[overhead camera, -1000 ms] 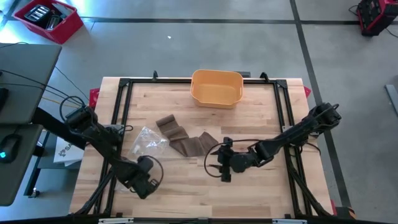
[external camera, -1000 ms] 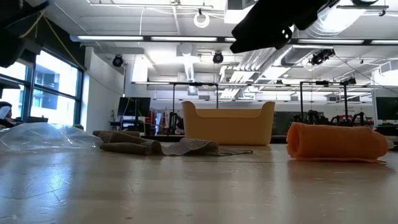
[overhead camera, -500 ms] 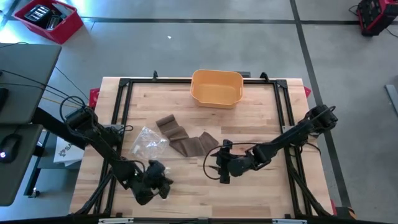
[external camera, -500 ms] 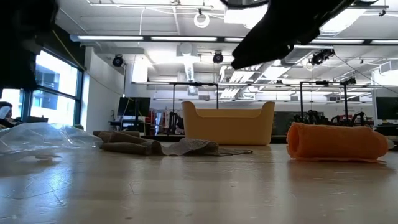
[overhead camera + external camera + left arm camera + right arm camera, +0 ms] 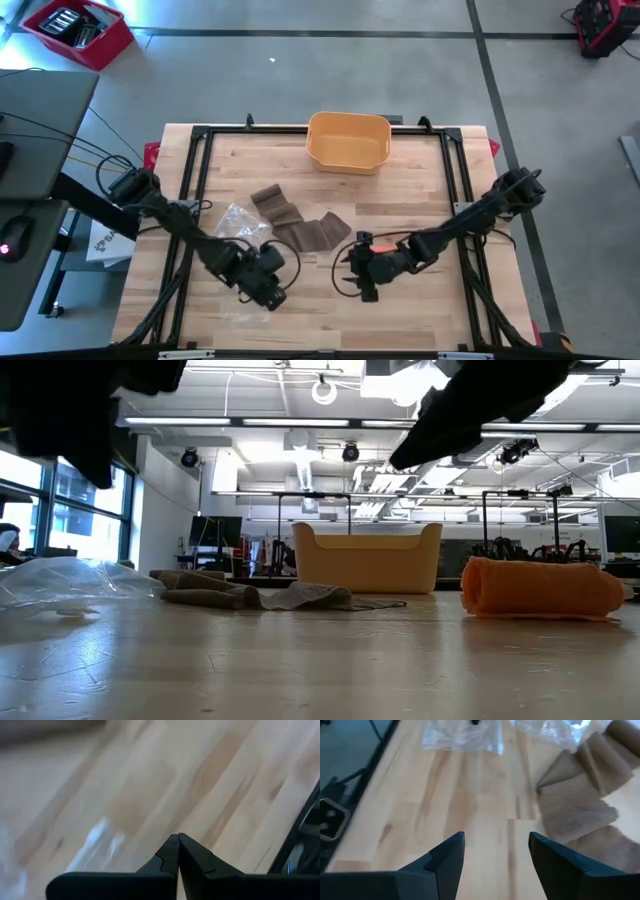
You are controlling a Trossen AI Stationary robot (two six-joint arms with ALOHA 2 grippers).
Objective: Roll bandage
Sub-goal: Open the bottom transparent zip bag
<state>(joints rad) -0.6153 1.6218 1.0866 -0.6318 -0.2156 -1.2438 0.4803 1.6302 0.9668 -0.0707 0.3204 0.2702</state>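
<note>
The right gripper (image 5: 495, 857) has its fingers (image 5: 447, 855) spread apart, empty, over bare wood. Just ahead of them the brown bandage (image 5: 582, 800) lies unrolled in loose, crumpled folds on the bench (image 5: 420, 185). The left gripper (image 5: 270, 290) has its fingers (image 5: 170, 852) pressed together, holding nothing, beside a clear plastic wrapper (image 5: 240, 225). Beyond the bandage stands a yellow basket (image 5: 348, 140). A wide hall with ceiling lights (image 5: 320, 422) lies behind.

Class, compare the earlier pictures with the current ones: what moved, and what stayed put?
The shut left end effector swung inward from the table's front-left toward its middle. The open right end effector barely shifted. The crumpled brown bandage strip, clear plastic wrapper and yellow plastic bin stayed put.
</note>
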